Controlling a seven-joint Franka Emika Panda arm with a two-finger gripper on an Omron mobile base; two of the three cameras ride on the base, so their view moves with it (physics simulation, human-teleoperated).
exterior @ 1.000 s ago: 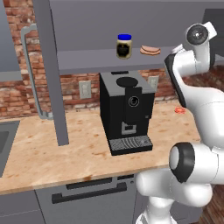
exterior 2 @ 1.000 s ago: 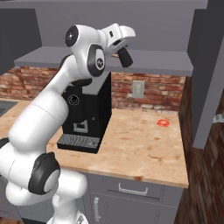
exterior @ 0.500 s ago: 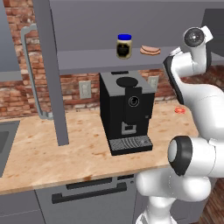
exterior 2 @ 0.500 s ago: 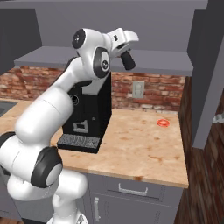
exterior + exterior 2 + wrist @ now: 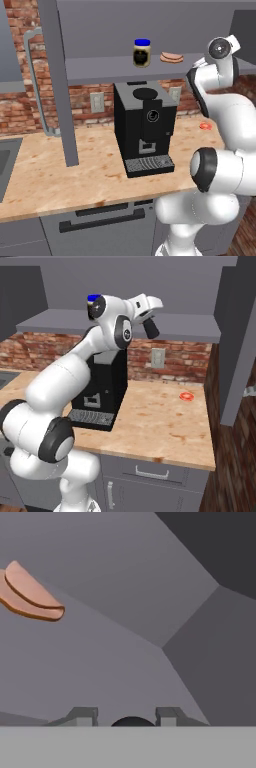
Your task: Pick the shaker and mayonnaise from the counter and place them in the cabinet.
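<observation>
Fingers (image 5: 151, 329) of the white arm clamp the small black tapered shaker (image 5: 151, 330), holding it up just in front of the flat grey shelf of the grey wall cabinet (image 5: 190, 326), near its right end. On that shelf, to the left, stands the blue-lidded mayonnaise jar (image 5: 142, 53), with a flat pinkish slice of meat (image 5: 171, 57) just beside it on its right. Below, a black coffee machine (image 5: 143, 128) sits on the light wood-grain counter (image 5: 55, 177), and a small red item (image 5: 186, 396) lies well to its right.
</observation>
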